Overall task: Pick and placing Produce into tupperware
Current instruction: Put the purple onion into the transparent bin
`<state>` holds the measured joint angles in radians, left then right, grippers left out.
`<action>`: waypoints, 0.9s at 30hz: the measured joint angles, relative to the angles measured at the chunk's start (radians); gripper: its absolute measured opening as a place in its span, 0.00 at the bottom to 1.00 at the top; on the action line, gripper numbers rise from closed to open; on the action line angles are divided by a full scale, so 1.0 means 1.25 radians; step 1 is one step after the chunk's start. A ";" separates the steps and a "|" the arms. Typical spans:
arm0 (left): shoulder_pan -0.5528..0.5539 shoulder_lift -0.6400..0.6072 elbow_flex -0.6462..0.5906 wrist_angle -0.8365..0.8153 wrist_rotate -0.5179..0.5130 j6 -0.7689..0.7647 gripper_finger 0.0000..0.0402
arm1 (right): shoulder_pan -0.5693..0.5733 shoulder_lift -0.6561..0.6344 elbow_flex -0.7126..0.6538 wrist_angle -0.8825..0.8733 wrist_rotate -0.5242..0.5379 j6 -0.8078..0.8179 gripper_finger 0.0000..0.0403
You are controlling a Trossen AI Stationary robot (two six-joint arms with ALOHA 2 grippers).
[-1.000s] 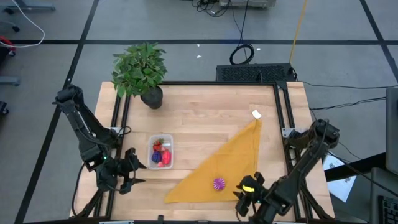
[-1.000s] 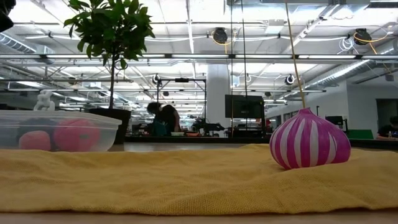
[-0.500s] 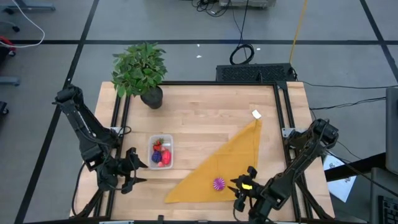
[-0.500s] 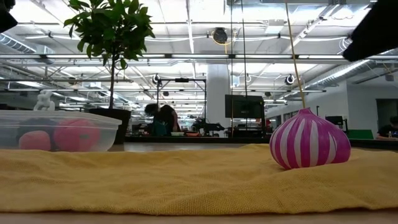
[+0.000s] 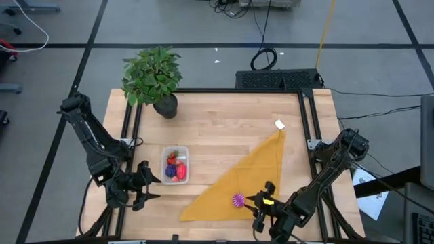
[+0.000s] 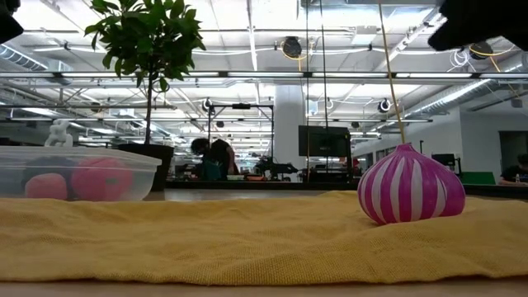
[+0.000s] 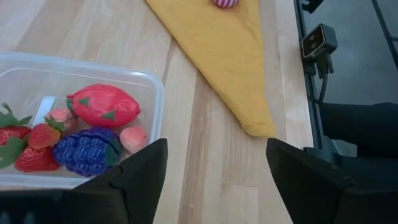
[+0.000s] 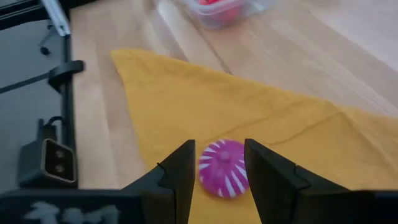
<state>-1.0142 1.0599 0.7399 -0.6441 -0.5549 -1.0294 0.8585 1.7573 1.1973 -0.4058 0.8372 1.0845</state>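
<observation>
no readable text, labels or signs anywhere

The left arm reached from the table's left edge toward its near-left corner, bent at the elbow, and its gripper hung there with the fingers spread wide and nothing between them. The right arm stretched from the right edge down along the near edge, its gripper near the middle of that edge pointing inward. Its fingers stood only narrowly parted and held nothing.
</observation>
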 joint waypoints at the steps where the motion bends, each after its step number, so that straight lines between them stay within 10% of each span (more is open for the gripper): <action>1: 0.000 0.000 0.000 0.000 0.000 0.000 0.69 | 0.000 0.000 0.000 0.012 0.000 -0.018 0.32; 27: 0.000 0.000 0.000 0.008 -0.002 -0.002 0.69 | -0.023 0.000 0.000 0.086 -0.066 -0.125 0.32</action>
<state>-1.0142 1.0595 0.7399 -0.6338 -0.5571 -1.0325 0.8292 1.7573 1.1973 -0.2987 0.7546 0.9281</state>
